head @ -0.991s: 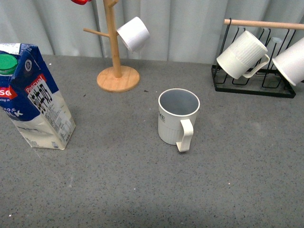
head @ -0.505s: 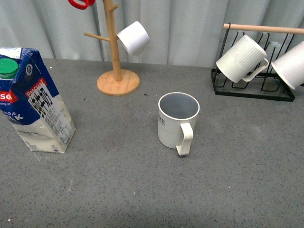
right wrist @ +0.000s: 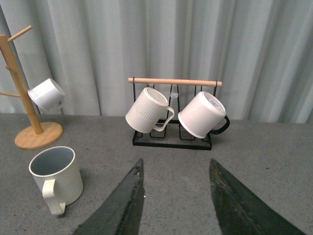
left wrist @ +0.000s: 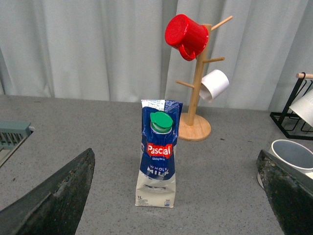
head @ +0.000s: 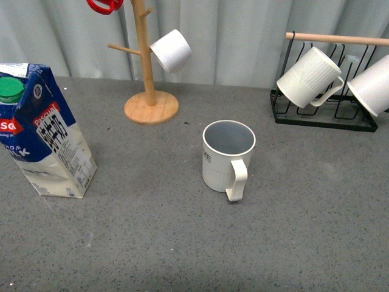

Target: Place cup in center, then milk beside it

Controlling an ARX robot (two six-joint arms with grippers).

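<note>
Grey table [head: 182, 243] | milk [left wrist: 157, 161] ahead, between spread left fingers [left wrist: 54, 200] (well apart)

Far back, left of centre, I see a wooden mug tree [head: 144, 67] holding a red cup [left wrist: 186, 35] and a white cup [head: 171, 50]. Far right, a black rack [head: 340, 38] hangs a ribbed mug [head: 307, 76] and a smooth mug [head: 372, 85].
</note>
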